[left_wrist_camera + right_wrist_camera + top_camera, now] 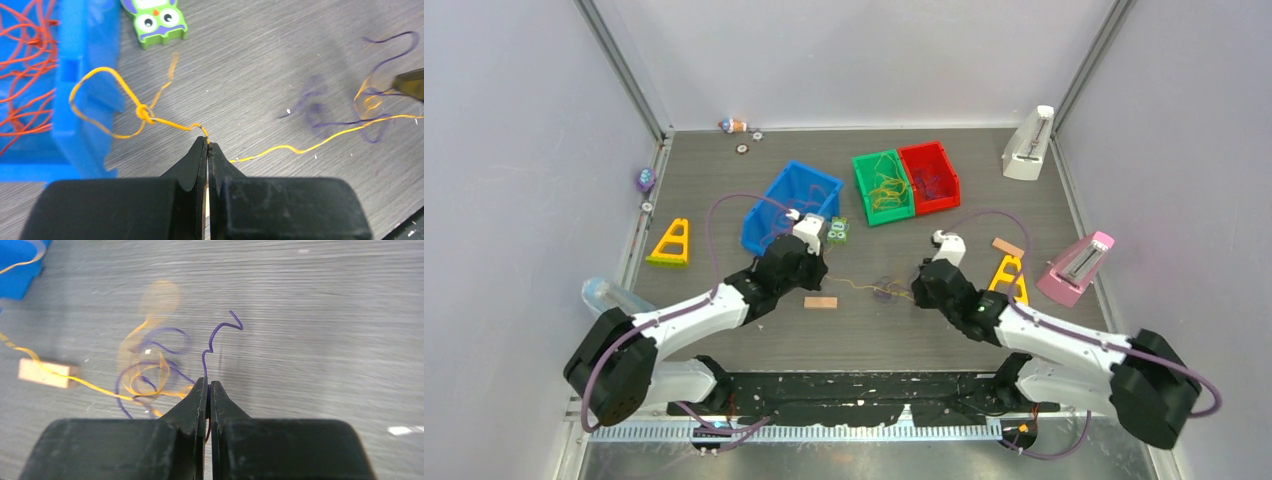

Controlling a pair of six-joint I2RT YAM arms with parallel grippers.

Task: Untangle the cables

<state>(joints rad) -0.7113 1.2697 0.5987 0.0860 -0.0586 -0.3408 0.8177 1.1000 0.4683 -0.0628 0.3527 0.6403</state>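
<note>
A yellow cable (295, 148) runs across the table from a knotted loop (144, 114) at the blue bin (87, 90) to a small tangle with a purple cable (320, 107). My left gripper (207, 144) is shut on the yellow cable just right of the knot. My right gripper (208, 382) is shut on the purple cable (215, 335), whose free end curls up beyond the tips. The yellow and purple loops (145, 370) lie blurred just left of those fingers. In the top view the tangle (886, 291) lies between both grippers. Orange-red cables (25, 65) fill the blue bin.
A green bin (864, 165) holding yellow cables and a red bin (944, 170) stand at the back. An owl toy (157, 22) and a wooden block (820, 302) lie near the left gripper. Yellow triangles (672, 243) (1009, 275) and two metronomes (1029, 145) (1079, 265) stand at the sides.
</note>
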